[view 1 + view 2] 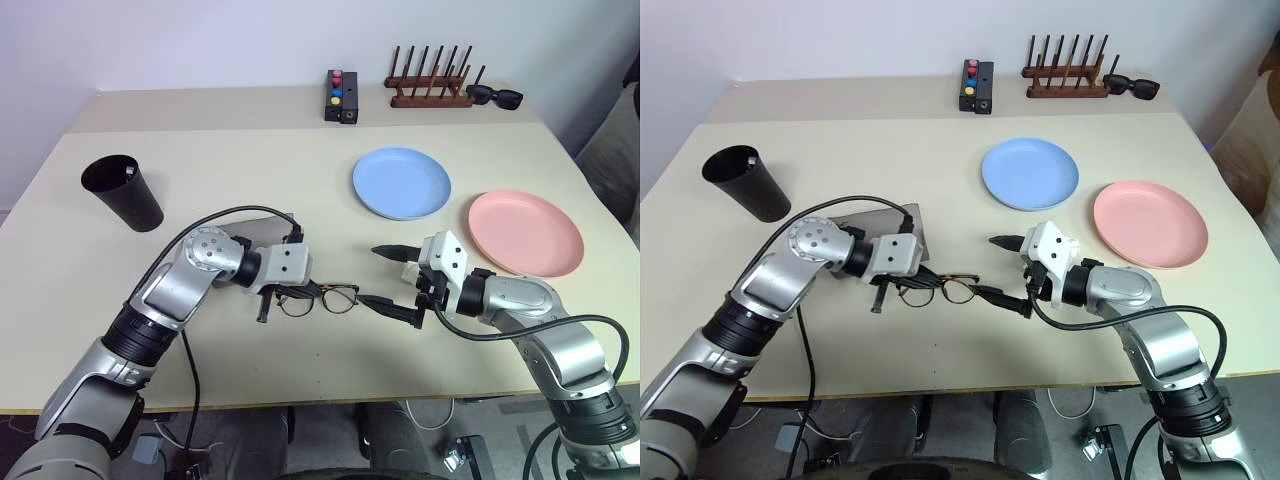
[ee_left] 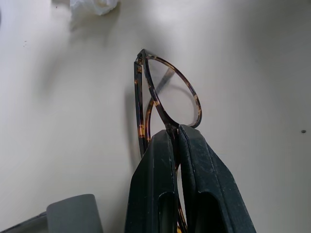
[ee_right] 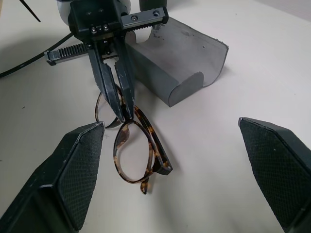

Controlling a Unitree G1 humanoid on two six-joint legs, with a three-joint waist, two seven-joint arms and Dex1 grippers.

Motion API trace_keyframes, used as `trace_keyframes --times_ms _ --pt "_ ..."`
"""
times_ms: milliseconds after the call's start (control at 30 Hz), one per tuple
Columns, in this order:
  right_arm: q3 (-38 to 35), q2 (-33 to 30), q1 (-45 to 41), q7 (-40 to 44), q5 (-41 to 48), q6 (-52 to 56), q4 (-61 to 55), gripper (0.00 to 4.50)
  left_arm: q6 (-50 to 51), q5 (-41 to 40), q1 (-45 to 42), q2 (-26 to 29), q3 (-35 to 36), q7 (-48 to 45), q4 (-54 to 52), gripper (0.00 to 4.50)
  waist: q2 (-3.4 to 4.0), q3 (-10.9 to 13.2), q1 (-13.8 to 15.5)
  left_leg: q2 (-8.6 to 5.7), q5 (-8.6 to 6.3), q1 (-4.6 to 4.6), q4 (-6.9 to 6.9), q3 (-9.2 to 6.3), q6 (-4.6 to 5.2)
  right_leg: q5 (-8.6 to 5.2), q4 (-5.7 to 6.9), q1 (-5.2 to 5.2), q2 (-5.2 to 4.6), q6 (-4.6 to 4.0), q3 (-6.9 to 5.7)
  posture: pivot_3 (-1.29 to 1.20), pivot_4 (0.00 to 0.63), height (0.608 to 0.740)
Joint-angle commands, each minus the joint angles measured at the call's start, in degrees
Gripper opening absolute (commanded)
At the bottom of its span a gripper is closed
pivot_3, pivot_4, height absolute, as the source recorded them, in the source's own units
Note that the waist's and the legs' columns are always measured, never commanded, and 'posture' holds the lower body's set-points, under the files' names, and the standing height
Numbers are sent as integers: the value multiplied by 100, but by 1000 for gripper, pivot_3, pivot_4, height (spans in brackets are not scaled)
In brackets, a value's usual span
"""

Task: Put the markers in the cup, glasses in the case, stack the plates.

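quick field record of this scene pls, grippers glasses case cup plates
left gripper: shut on the glasses at the bridge
right gripper: open, beside the glasses, holding nothing
glasses: folded, on the table
case: grey, open, beside the glasses
cup: black, upright, far left
plates: blue plate and pink plate side by side, unstacked

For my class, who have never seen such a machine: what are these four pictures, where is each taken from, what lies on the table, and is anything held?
This is a two-armed robot. Two pictures look down from its head; the other two come from a camera on each wrist. The left gripper has its fingers shut on the bridge of the glasses, which lie on the table beside the open grey case. The right gripper is open beside them, holding nothing. Also there: a black cup, a blue plate and a pink plate, apart, not stacked.
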Motion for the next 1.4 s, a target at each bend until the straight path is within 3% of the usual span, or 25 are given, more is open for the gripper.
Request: trace_keyframes --times_ms 33,167,300,667,1267,1400 --pt "-116 -43 -26 1 39 -75 -165 4500 376 -571 -39 -59 429 -56 -248 24 0 0 2 0 0 -1 1 -1 0 1 0 0 0 2 0 0 150 734" --pt "-137 -56 -28 4 36 -78 -146 4500 804 -1202 -231 108 1134 13 -491 24 -1 2 -12 0 0 -2 0 -2 0 7 0 -2 0 12 -1 0 150 734" --pt "-116 -47 -75 -6 41 -47 -142 4500 733 -1120 -380 528 1558 199 -347 24 0 2 -34 1 0 -1 -3 -2 0 9 4 -5 1 16 -1 0 150 734" --pt "116 99 -209 86 0 -115 -62 4500 104 -554 287 1370 1587 324 263 24 0 3 -17 1 0 -3 -4 -2 0 8 1 -7 1 16 -1 0 150 734" --pt "162 170 -224 20 65 45 -266 4500 123 -627 483 1293 1499 122 533 24 0 3 -13 1 0 -5 -4 -2 0 6 2 -9 1 11 -1 0 150 734" --pt "183 189 -269 -12 73 106 -305 4500 28 -517 437 1266 1487 141 645 1441 0 3 -13 1 0 -5 -3 -1 0 6 2 -9 1 11 -1 0 150 734"
